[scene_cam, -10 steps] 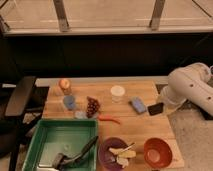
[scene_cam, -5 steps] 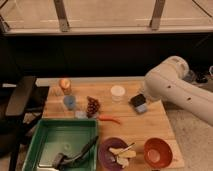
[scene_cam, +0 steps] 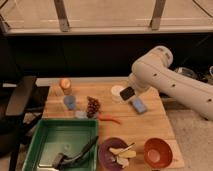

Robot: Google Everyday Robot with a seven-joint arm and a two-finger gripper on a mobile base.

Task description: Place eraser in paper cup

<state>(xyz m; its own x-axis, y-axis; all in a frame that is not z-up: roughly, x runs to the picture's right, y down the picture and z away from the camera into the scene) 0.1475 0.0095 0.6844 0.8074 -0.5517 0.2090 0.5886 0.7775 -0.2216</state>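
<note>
The eraser (scene_cam: 126,93), a small dark block, hangs at the end of my white arm, which reaches in from the right. My gripper (scene_cam: 129,91) is shut on it. It sits at the right edge of the white paper cup (scene_cam: 116,92), slightly above it and overlapping its rim in this view. The cup stands near the back middle of the wooden table (scene_cam: 150,127), with part of it hidden behind the eraser and gripper.
A light-blue block (scene_cam: 139,104) lies just right of the cup. To the left are an orange-topped container (scene_cam: 65,85), a small blue cup (scene_cam: 70,102), dark grapes (scene_cam: 92,106) and a red chili (scene_cam: 109,119). In front stand a green bin (scene_cam: 37,145), a purple bowl (scene_cam: 107,155) and a red bowl (scene_cam: 158,152).
My arm has swung left across the table, carrying the eraser from the right edge past the light-blue block to the paper cup.
</note>
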